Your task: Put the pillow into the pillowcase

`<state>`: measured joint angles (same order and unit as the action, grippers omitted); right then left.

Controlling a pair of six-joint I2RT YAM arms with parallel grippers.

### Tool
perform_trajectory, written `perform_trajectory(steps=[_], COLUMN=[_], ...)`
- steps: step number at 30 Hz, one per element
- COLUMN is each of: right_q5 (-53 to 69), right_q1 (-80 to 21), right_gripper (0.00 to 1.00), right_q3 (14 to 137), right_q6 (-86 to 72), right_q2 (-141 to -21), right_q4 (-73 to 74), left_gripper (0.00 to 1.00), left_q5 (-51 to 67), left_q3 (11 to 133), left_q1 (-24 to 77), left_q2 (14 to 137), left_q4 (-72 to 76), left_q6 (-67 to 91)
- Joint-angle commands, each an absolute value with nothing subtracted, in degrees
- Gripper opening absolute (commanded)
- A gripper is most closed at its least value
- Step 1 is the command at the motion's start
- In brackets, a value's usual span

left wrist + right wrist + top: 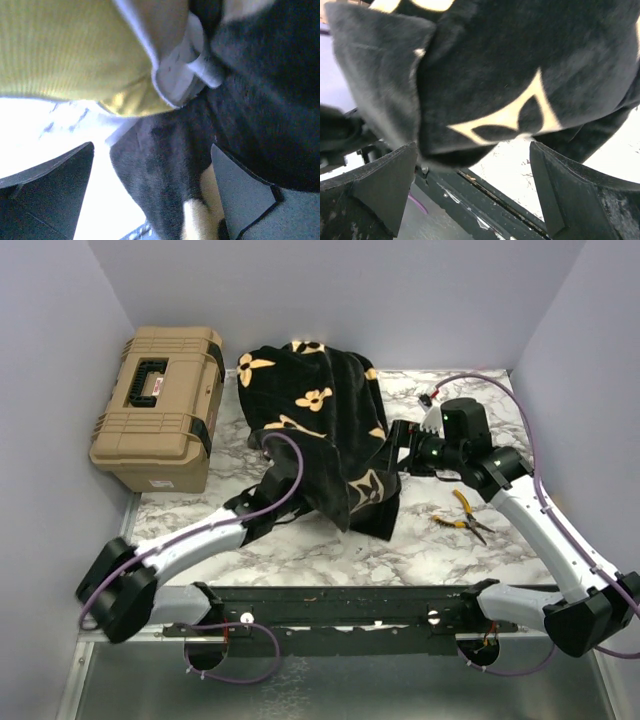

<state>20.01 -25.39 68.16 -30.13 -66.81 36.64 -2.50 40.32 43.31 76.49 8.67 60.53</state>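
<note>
The left tool [152, 147] stands wide open, with a fold of the black flowered pillowcase [320, 430] hanging loose between its fingers. Just above it the pillow [65, 50] shows its yellow edge and a white tag [182, 72], the case lying against it. The right tool [473, 145] is also spread open at the case's right side, with plush close over its fingers. The draped heap sits mid-counter [300, 550], a tan toolbox [160, 405] to its left and yellow-handled pliers [462, 518] to its right.

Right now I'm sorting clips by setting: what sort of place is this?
Probably a lab test cell: plain walls box in a marble-look table with a tan toolbox and pliers.
</note>
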Motion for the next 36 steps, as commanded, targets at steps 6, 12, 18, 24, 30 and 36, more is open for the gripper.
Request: perform_trajectory(steps=[6, 12, 18, 24, 30, 36], right_q5=[24.0, 28.2, 31.8, 33.1, 24.8, 22.1], right_q1=[-24.9, -24.9, -24.9, -25.1, -25.1, -24.8], right_gripper=[1.0, 0.99, 0.96, 0.92, 0.76, 0.12], right_q3=[70.0, 70.0, 66.9, 66.1, 66.2, 77.2], right_q6=[-26.4, -25.2, -26.6, -28.5, -28.1, -25.4], right_q2=[-71.8, -75.3, -79.9, -86.5, -99.9, -107.7], right_q4=[36.6, 36.2, 31.4, 26.6, 21.3, 23.4], left_gripper=[0.99, 0.99, 0.99, 0.99, 0.99, 0.99], left_q5=[-4.5, 5.2, 6.3, 13.4, 12.1, 12.4], left_q3=[42.1, 38.5, 35.3, 34.7, 40.6, 43.7], left_q1=[44.6, 44.6, 44.6, 44.6, 44.8, 45.0], left_q2=[51.8, 42.6, 39.7, 52.8, 64.0, 67.5], left_q4=[-44.4, -61.2, -61.9, -48.3, -49.5, -48.7], left_q6=[62.6, 63.3, 63.3, 57.8, 49.4, 45.7])
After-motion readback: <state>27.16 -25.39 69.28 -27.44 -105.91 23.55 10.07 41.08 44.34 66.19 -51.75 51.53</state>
